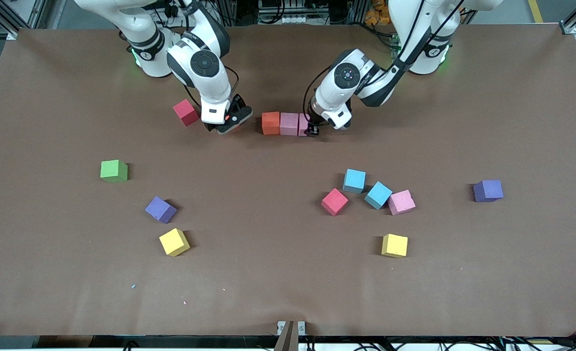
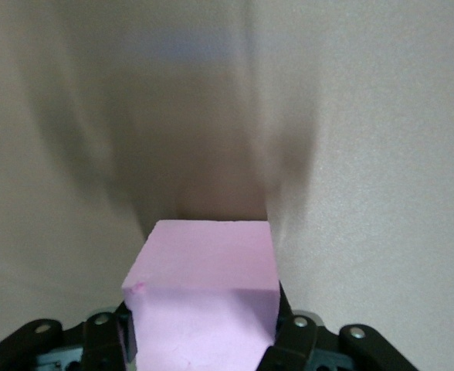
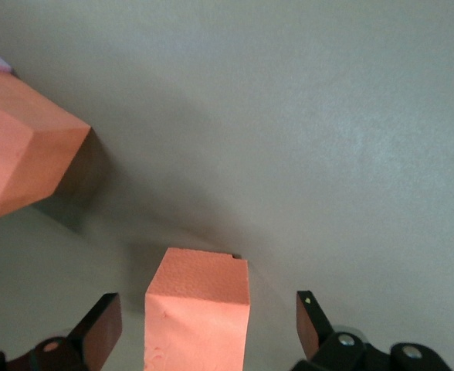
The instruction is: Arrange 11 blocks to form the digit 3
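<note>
The table is a plain matte brown, and the arms above it are white with black joints and black grippers. In a row sit an orange cube and a pink cube, with a further pink cube at the end of the row and another orange cube apart from it. Loose cubes show red, red, green, purple, purple, yellow, yellow, light blue, light blue and pink.

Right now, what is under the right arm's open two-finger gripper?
A small matte orange cube sits between the open fingers of the right gripper, not yet clamped. In the front view the gripper covers this cube almost fully.
</note>
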Controlling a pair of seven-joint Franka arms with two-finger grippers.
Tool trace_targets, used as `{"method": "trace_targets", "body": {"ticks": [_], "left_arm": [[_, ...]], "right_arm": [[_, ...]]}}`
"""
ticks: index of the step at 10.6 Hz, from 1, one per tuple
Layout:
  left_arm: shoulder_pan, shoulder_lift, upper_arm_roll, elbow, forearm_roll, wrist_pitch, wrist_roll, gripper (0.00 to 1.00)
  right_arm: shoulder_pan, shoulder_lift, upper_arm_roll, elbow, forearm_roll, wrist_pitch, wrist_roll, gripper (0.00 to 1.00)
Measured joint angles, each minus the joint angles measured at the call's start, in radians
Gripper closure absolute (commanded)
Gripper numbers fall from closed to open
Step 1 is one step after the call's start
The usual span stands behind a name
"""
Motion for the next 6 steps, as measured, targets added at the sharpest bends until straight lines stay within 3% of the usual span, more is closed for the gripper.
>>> {"method": "trace_targets", "body": {"ticks": [1, 4, 5, 6], "left_arm": [[0.000, 0.002, 0.000, 0.002, 0.000, 0.000, 0.000, 1.00], [0.000, 0.007, 0.001, 0.005, 0.000, 0.000, 0.000, 0.78], [0.000, 0.009, 0.001, 0.006, 0.000, 0.000, 0.000, 0.56], [0.000, 0.010, 0.001, 0.007, 0.000, 0.000, 0.000, 0.19]], "right_arm": [[0.000, 0.000, 0.000, -0.009, 0.002, 0.002, 0.001, 0.00], [0.000, 0.000, 0.022, -0.027, 0.044, 0.009, 0.002, 0.00], [0.001, 0.000, 0.035, -0.027, 0.056, 0.009, 0.003, 0.00], [0.001, 0.000, 0.041, -0.028, 0.059, 0.009, 0.004, 0.00]]}}
